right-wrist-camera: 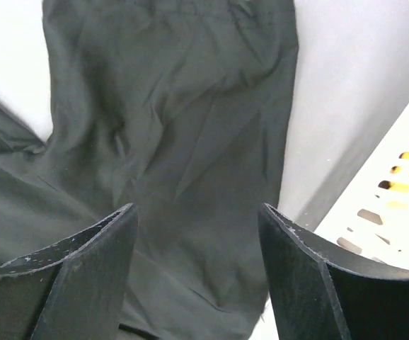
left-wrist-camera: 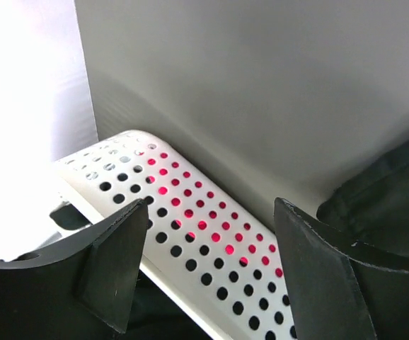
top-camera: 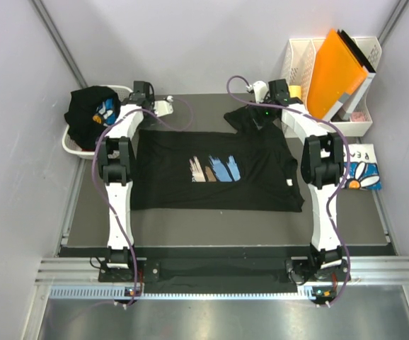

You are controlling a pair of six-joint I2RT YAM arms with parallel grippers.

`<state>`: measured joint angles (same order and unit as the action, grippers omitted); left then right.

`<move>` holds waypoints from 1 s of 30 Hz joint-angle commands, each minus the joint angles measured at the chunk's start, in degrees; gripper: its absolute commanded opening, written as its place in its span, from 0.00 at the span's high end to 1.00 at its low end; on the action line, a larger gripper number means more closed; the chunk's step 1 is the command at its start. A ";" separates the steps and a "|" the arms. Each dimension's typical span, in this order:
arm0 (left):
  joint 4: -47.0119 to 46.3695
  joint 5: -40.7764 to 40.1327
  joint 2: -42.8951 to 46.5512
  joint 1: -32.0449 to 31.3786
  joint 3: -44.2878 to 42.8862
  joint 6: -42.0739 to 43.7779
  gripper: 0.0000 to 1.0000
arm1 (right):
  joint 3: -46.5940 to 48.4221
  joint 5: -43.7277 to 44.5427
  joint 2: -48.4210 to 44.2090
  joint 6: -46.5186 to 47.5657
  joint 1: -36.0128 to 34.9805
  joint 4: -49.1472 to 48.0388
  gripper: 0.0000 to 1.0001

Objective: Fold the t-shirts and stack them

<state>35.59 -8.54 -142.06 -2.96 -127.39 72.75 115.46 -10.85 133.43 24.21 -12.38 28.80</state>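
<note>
Over the far sleeve (right-wrist-camera: 169, 106) of the black t-shirt (top-camera: 211, 195), the right gripper (right-wrist-camera: 196, 212) gapes empty, like the left gripper (left-wrist-camera: 211, 205); it should pinch the edge squarely, lifting evenly.

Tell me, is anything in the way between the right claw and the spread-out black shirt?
Nothing visible. The right gripper hangs open right over the shirt's far sleeve, and only bare fabric shows between its jaws.
</note>
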 commanded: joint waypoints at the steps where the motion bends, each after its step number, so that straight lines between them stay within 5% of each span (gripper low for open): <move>1: 1.84 2.64 0.20 -0.29 -1.63 5.73 0.24 | 0.47 -1.37 -6.69 -0.56 -0.45 -1.73 0.32; 10: 9.75 12.13 3.28 -0.47 -0.22 2.22 0.23 | 2.49 -0.49 -5.90 -0.83 -0.54 -1.11 0.30; 15: 6.34 8.99 3.37 -0.73 -0.40 -2.51 0.26 | 2.40 -0.31 -5.72 -0.48 -0.89 -0.76 0.29; 19: 2.37 -1.65 0.56 -1.26 -3.99 -16.10 0.50 | 2.31 -0.14 -5.72 -0.39 -1.15 -0.58 0.29; 25: 5.70 -0.27 3.45 -1.08 -1.72 -36.06 0.46 | 2.05 -0.22 -5.63 -0.48 -1.59 -0.67 0.28; 30: 8.69 5.63 4.34 -1.17 3.82 -41.89 0.47 | 2.66 -0.05 -5.63 -0.04 -2.03 -0.58 0.27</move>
<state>41.19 -7.14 -141.47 -4.08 -126.63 40.62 115.55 -10.74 130.76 24.23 -13.32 28.97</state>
